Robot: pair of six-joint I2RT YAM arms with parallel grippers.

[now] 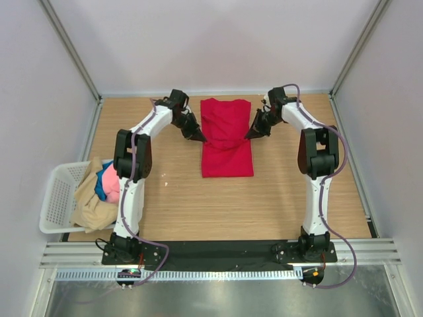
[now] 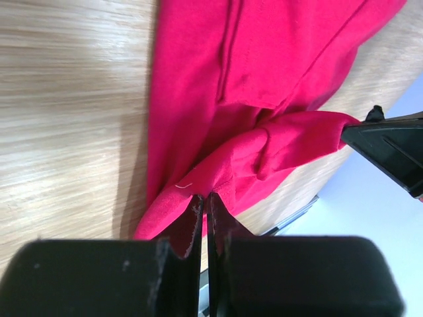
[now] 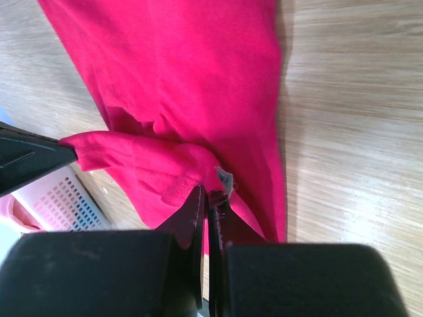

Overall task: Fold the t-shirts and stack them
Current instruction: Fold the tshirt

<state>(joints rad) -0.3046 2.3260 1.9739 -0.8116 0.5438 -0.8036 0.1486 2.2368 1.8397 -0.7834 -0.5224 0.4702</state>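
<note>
Pale wooden tabletop (image 1: 172, 198) lies inside plain light walls; the red t-shirt (image 1: 226, 158) rests on it lengthwise, directly between the two pincers; the left pincer (image 2: 205, 198) is clamped on the shirt's left edge, red cloth nipped between its closed tips; the right pincer (image 3: 208, 195) is shut the same way on the opposite edge; a bunched ridge of cloth runs across from one pincer to the other, with flat cloth beyond it and nearer than it; much nearer than the left pincer and outward from it, a white mesh basket (image 1: 58, 198) at the table's edge holds a beige t-shirt (image 1: 89, 208), a blue t-shirt (image 1: 100, 183) and a pink t-shirt (image 1: 112, 191), heaped together.
</note>
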